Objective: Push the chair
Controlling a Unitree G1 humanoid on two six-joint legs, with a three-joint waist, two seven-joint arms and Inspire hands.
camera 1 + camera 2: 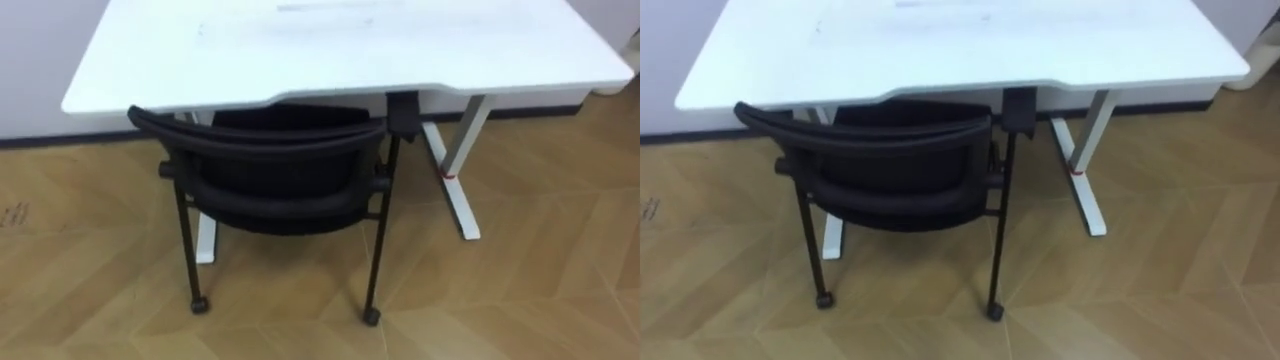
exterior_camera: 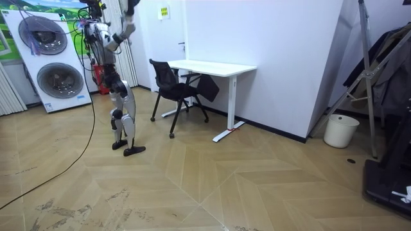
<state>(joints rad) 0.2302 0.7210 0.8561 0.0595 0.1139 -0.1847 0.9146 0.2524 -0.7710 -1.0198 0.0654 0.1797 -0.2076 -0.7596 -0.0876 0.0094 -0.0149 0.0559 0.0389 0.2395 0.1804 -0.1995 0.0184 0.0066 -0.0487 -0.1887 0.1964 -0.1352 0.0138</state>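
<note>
A black chair (image 1: 275, 165) on castors stands with its seat tucked partly under the white desk (image 1: 340, 50). Its backrest faces me, and it stands outside the desk's front edge. In the room view I stand on the wood floor a step or two from the chair (image 2: 168, 80), on the room view's left, facing it. Both my arms are raised, and one hand (image 2: 130, 6) is high at the picture's top edge, well clear of the chair.
The desk's white legs (image 1: 455, 165) stand on either side of the chair, and the chair's armrest with its folded writing tablet is by the desk's edge. Stacked washing machines (image 2: 54, 61) stand behind me. A white bin (image 2: 340, 130) and a dark stand (image 2: 369, 77) are far right.
</note>
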